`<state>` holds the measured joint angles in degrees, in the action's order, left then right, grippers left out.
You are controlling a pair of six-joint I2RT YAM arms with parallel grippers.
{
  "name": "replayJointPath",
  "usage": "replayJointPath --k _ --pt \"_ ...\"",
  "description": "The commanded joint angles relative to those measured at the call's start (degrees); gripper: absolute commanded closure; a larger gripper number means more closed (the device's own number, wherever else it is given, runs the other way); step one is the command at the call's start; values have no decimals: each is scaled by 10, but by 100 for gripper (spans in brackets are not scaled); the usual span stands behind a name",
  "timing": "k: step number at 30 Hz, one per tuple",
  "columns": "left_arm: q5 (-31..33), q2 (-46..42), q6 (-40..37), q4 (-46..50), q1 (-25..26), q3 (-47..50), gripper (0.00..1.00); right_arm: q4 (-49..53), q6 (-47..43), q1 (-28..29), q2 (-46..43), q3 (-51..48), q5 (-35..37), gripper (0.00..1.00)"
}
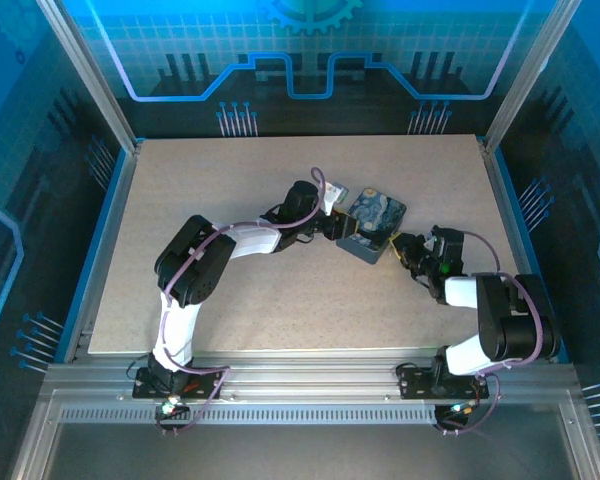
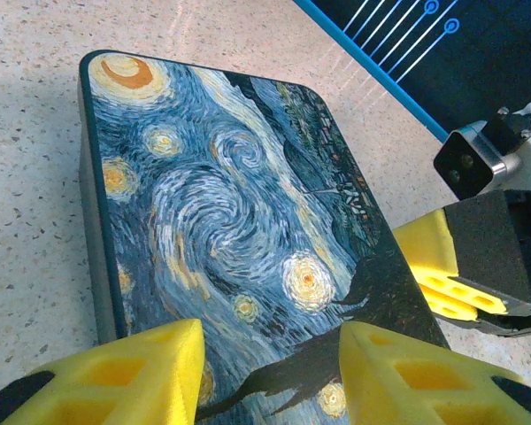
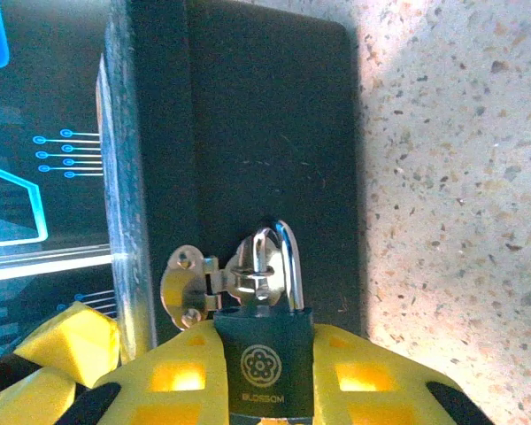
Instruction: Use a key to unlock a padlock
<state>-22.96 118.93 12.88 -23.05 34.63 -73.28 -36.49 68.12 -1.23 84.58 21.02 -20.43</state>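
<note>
- Two pincers share the job: the left pincer (image 2: 270, 345), half spread, is over the tin's lid, apparently to steady it on the desk (image 2: 26, 221); whether it truly touches it I cannot tell
- Lying flat, the tin turns its dark front wall toward the right arm, so the hasp (image 3: 199, 288) is reachable
- Hanging from that hasp, the padlock (image 3: 264, 363) has its shackle (image 3: 292, 257) closed
- Narrowed on the padlock's body, the right pincer (image 3: 265, 341) holds it square, likely readying it for unlocking
</note>
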Motion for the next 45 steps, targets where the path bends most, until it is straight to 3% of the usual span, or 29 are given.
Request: replayJointPath --k 1,4,20,27,32,38,45 --pt "17 40 -16 108 10 9 54 -29 -6 -16 -1 27 -46 100" --pt "17 39 -17 107 11 9 54 -36 -4 -21 23 43 -76 100" --pt "38 37 -30 118 13 12 55 -121 56 -73 127 48 -86 100" --pt "44 36 -35 126 11 5 55 -209 84 -90 194 78 -202 100" --pt "47 37 -39 130 10 5 55 -209 85 -91 195 69 -175 100" --pt "49 45 -40 130 4 8 55 -277 110 -90 206 78 -201 100" --pt "54 34 -47 138 -7 8 55 -243 84 -95 184 47 -168 100"
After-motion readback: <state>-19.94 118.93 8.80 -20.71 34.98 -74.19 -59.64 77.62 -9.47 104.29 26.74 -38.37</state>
